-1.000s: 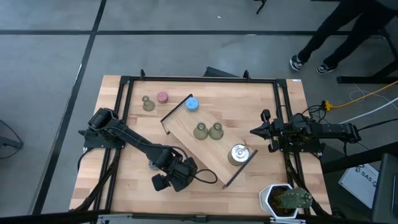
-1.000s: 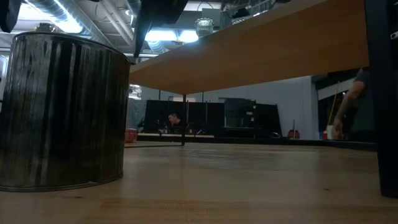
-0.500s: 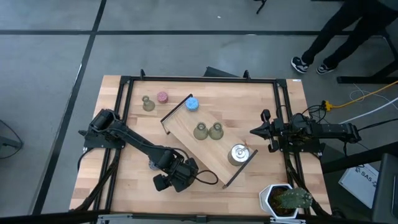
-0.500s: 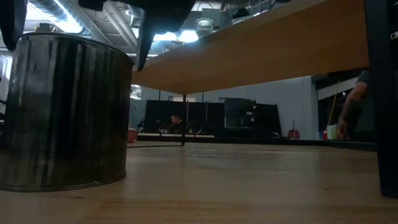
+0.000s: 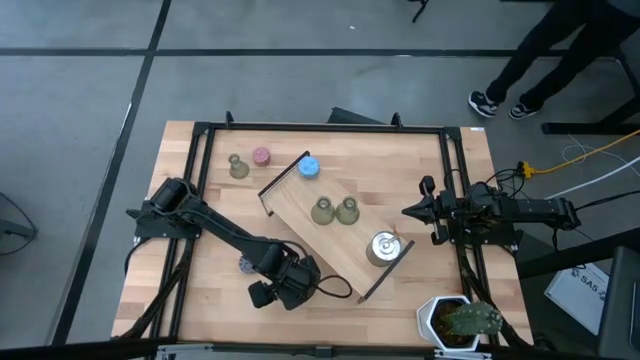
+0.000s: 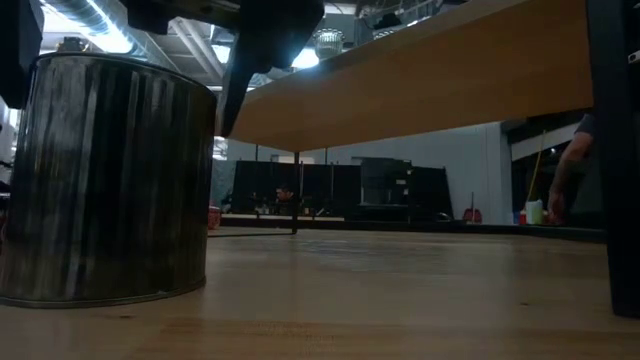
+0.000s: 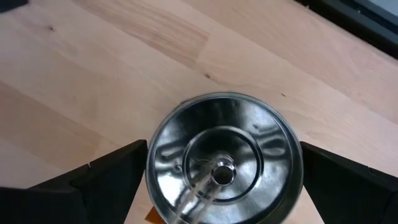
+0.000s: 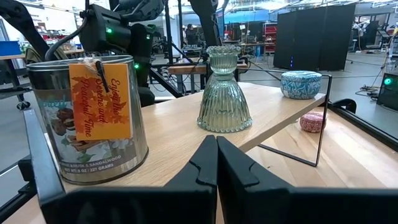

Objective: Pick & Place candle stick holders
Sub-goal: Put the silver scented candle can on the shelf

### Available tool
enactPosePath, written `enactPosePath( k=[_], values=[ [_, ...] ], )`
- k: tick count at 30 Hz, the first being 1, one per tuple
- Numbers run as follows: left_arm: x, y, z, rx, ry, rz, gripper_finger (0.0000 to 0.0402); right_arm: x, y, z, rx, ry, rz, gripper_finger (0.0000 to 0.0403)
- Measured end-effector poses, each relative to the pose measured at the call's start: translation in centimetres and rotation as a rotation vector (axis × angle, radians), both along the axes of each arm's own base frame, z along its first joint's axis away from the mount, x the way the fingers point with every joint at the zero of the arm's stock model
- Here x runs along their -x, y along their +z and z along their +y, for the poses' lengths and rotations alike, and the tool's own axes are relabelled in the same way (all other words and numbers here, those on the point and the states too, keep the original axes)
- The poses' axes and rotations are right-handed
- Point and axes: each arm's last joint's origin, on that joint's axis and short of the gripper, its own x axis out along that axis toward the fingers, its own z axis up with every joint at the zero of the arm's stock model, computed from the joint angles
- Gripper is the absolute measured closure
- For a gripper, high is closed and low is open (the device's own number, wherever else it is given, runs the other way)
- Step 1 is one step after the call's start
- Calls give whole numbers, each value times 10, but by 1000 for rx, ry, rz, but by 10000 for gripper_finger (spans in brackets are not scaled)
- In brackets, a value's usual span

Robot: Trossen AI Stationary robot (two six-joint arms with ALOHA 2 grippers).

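Lowering further, the left gripper (image 7: 221, 180) now straddles the silver holder (image 7: 224, 158) on the table's front-left, jaws wide apart, ready to close; right gripper (image 5: 412, 211) waits at the right edge, jaws together.

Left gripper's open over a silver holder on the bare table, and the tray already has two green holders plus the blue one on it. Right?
Yes, and there is a silver holder on the tray too, besides the blue one, which sits at the tray's far end, as the high view shows. The rest holds: the left gripper is open over the other silver holder, and two green holders are on the tray.
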Motion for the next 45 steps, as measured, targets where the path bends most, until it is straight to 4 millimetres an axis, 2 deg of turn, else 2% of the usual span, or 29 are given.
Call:
enactPosePath(
  k=[10, 23, 36, 40, 45],
  values=[
    [0, -1, 0, -7, 2, 0, 3, 0, 0, 0, 0, 0, 0, 402],
    [0, -1, 0, -7, 2, 1, 29, 0, 0, 0, 0, 0, 0, 402],
    [0, 0, 1, -11, 4, 5, 31, 0, 0, 0, 0, 0, 0, 402],
    [1, 6, 5, -25, 29, 11, 31, 0, 0, 0, 0, 0, 0, 402],
    [-1, 25, 8, -58, 47, 12, 32, 0, 0, 0, 0, 1, 0, 402]
  ],
)
